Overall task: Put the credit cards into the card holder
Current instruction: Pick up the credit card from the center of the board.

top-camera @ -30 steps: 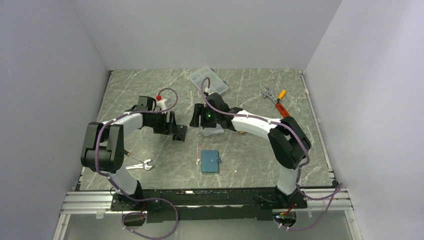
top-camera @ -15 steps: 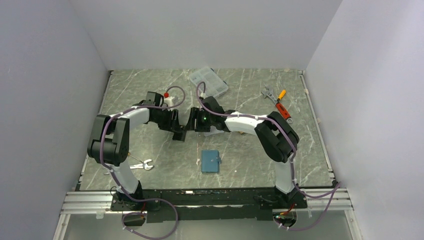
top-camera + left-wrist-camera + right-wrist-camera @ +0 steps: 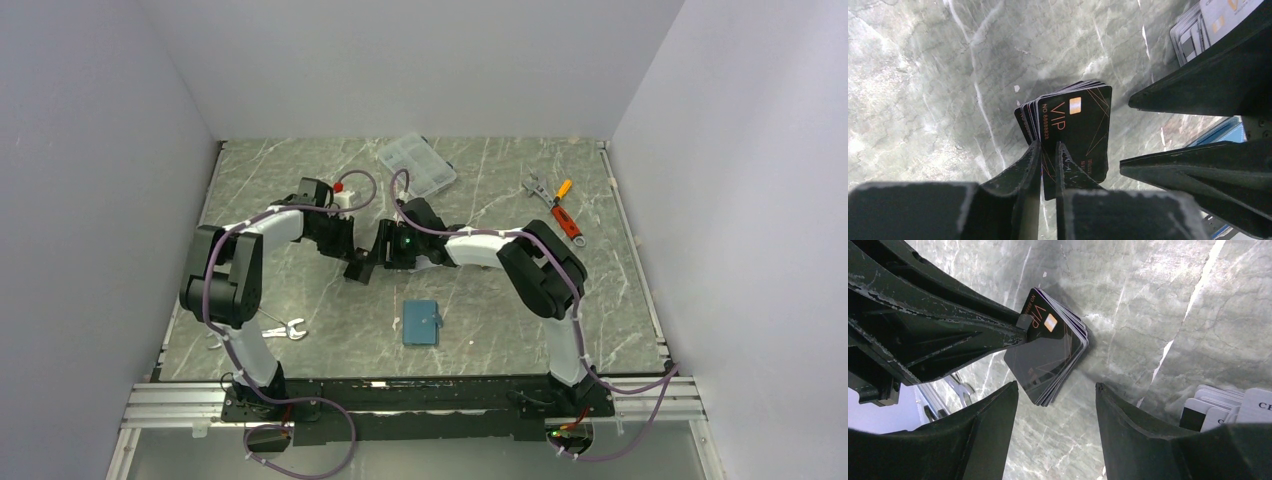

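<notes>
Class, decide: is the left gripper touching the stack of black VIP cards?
Touching. The left wrist view shows the left gripper with its jaws nearly closed and their tips on the upper face of the stack of black VIP cards.

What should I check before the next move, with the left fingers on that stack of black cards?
1. Grip of left fingers on the black VIP cards: not ok, the tips rest on top.
2. Every card of the stack inside that pinch: cannot tell.
3. Stack squared up: not ok, fanned.
4. The right fingers open and off the stack: ok.
5. The card holder opened: not ok, lying closed.
6. All cards gathered: not ok, silver cards lie separate.
</notes>
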